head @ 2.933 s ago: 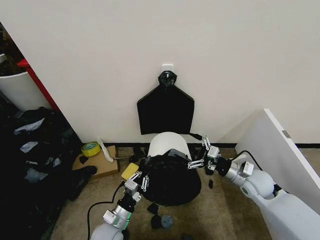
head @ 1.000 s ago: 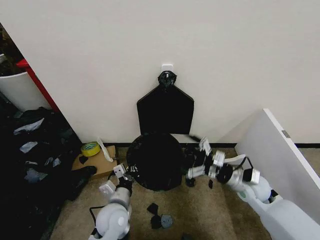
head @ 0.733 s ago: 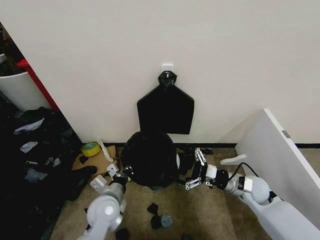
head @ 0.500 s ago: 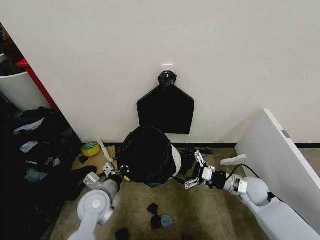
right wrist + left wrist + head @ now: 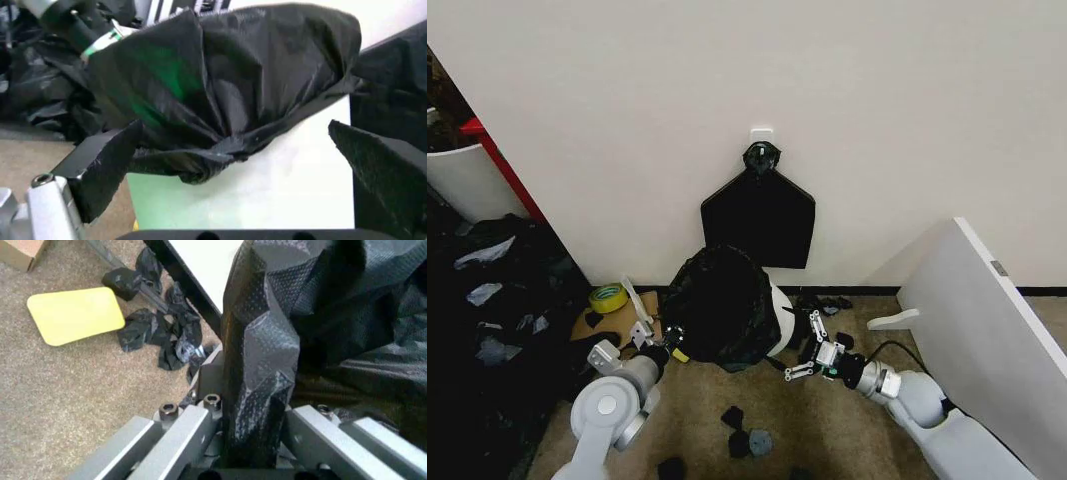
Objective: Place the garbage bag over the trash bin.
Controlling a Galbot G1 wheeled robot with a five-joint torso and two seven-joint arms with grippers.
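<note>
The black garbage bag covers the top and most of the trash bin, whose cream-white side shows to the right of the bag. My left gripper is low at the bag's left edge. In the left wrist view my left gripper is shut on a fold of the garbage bag. My right gripper is just right of the bin, well above the floor. In the right wrist view my right gripper is open, its pads apart on either side of the trash bin, below the bunched garbage bag.
A yellow tape roll and cardboard lie left of the bin, and a yellow pad lies on the carpet. Another black bag hangs on the wall behind. A white board leans at the right. Black bags pile at the left. Scraps litter the carpet.
The bag's mouth was stretched and pulled up over the bin. My right gripper has dropped a little beside the bin. My left arm has swung left, still gripping the bag.
</note>
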